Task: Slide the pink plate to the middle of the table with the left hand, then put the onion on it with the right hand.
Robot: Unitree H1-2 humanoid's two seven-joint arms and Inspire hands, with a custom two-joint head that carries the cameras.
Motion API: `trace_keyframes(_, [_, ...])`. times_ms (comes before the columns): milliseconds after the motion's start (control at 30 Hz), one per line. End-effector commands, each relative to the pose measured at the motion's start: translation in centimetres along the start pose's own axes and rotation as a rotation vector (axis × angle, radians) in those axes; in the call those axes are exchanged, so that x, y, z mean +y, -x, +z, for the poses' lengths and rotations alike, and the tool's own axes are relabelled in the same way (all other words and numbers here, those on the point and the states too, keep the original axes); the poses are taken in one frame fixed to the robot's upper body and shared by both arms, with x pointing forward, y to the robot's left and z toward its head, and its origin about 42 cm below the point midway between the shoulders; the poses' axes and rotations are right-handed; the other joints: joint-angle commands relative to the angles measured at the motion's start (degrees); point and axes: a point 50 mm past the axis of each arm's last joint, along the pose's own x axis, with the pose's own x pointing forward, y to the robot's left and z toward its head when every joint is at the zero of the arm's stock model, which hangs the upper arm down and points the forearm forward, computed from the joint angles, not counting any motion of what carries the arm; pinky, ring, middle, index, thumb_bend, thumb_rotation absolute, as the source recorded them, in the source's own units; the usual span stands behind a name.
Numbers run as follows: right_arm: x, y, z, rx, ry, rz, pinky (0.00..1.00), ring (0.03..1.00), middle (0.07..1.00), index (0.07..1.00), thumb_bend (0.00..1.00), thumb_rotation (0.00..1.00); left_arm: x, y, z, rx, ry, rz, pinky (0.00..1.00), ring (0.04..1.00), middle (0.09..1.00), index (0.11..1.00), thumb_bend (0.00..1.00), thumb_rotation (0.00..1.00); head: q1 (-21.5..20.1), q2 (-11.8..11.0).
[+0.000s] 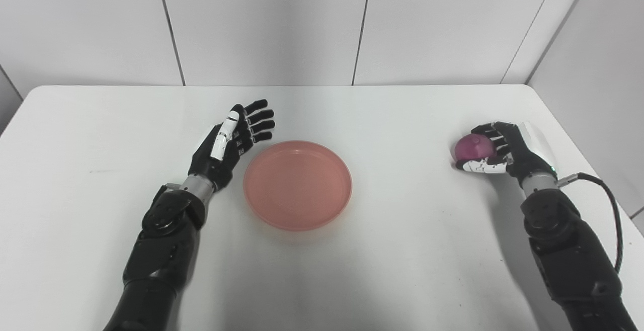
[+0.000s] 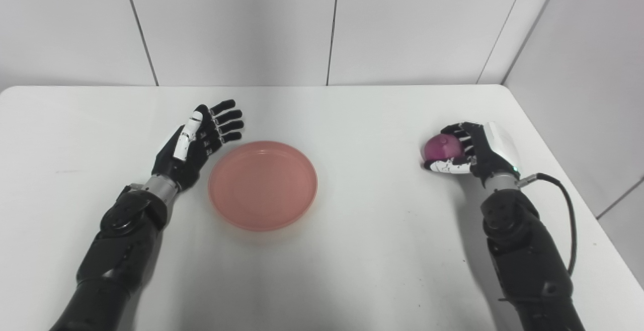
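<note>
The pink plate (image 1: 297,184) lies flat and empty near the middle of the white table (image 1: 392,250). My left hand (image 1: 232,140) is open, fingers spread, just left of the plate's far-left rim; I cannot tell whether it touches. My right hand (image 1: 498,153) is at the table's right side, fingers and thumb wrapped around the purple-red onion (image 1: 472,146), which sits at table level. In the right eye view the plate (image 2: 262,185), left hand (image 2: 198,137), right hand (image 2: 470,152) and onion (image 2: 443,147) show the same.
A cable (image 1: 611,210) loops from my right wrist near the table's right edge. White wall panels (image 1: 261,24) stand behind the table's far edge.
</note>
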Motion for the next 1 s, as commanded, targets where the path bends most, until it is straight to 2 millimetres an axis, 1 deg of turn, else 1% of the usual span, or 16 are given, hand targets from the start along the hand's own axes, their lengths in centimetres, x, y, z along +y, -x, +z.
trace_keyframes(0, [-2.5, -0.8, 1.5, -0.07, 0.027, -0.07, 0.53, 0.567, 0.622, 0.625, 0.91, 0.17, 0.7, 1.0, -1.4, 0.05, 0.028, 0.02, 0.79, 0.815, 0.819, 0.798, 0.42, 1.0, 0.02, -0.07])
trace_keyframes(67, [-2.5, -0.8, 1.6, -0.071, 0.028, -0.07, 0.53, 0.556, 0.614, 0.618, 0.91, 0.17, 0.7, 1.0, -1.4, 0.052, 0.027, 0.026, 0.79, 0.815, 0.819, 0.798, 0.42, 1.0, 0.01, -0.02])
trace_keyframes(300, [-2.6, -0.7, 1.7, -0.082, 0.033, -0.068, 0.49, 0.522, 0.575, 0.564, 0.87, 0.06, 0.6, 1.1, -1.4, 0.05, 0.029, 0.023, 0.8, 0.815, 0.817, 0.794, 0.42, 1.0, 0.05, -0.02])
trace_keyframes(367, [-2.6, -0.7, 1.7, -0.088, 0.032, -0.069, 0.48, 0.519, 0.572, 0.56, 0.86, 0.05, 0.7, 1.0, -1.5, 0.053, 0.031, 0.023, 0.8, 0.815, 0.816, 0.793, 0.42, 1.0, 0.09, -0.06])
trace_keyframes(433, [-2.6, -0.6, 1.7, -0.099, 0.031, -0.074, 0.48, 0.513, 0.565, 0.552, 0.86, 0.02, 0.7, 1.0, -1.5, 0.053, 0.029, 0.018, 0.8, 0.819, 0.821, 0.798, 0.42, 1.0, 0.09, -0.06])
trace_keyframes(467, [-2.6, -0.6, 1.6, -0.1, 0.03, -0.076, 0.48, 0.514, 0.565, 0.521, 0.69, 0.08, 0.7, 1.0, -1.5, 0.054, 0.031, 0.02, 0.8, 0.82, 0.822, 0.799, 0.42, 1.0, 0.17, -0.1])
trace_keyframes(500, [-2.6, -0.6, 1.6, -0.099, 0.029, -0.076, 0.48, 0.514, 0.565, 0.501, 0.59, 0.11, 0.7, 1.0, -1.5, 0.055, 0.033, 0.022, 0.8, 0.82, 0.822, 0.799, 0.42, 1.0, 0.17, -0.1])
trace_keyframes(567, [-2.7, -0.6, 1.6, -0.104, 0.023, -0.08, 0.47, 0.515, 0.565, 0.491, 0.54, 0.13, 0.7, 1.0, -1.4, 0.054, 0.029, 0.029, 0.79, 0.816, 0.819, 0.796, 0.42, 1.0, 0.22, -0.11])
trace_keyframes(967, [-3.6, -0.1, 2.3, -0.13, -0.003, -0.132, 0.49, 0.524, 0.56, 0.487, 0.52, 0.13, 0.8, 1.0, -1.3, 0.051, 0.019, 0.019, 0.8, 0.816, 0.819, 0.798, 0.42, 1.0, 0.27, -0.04])
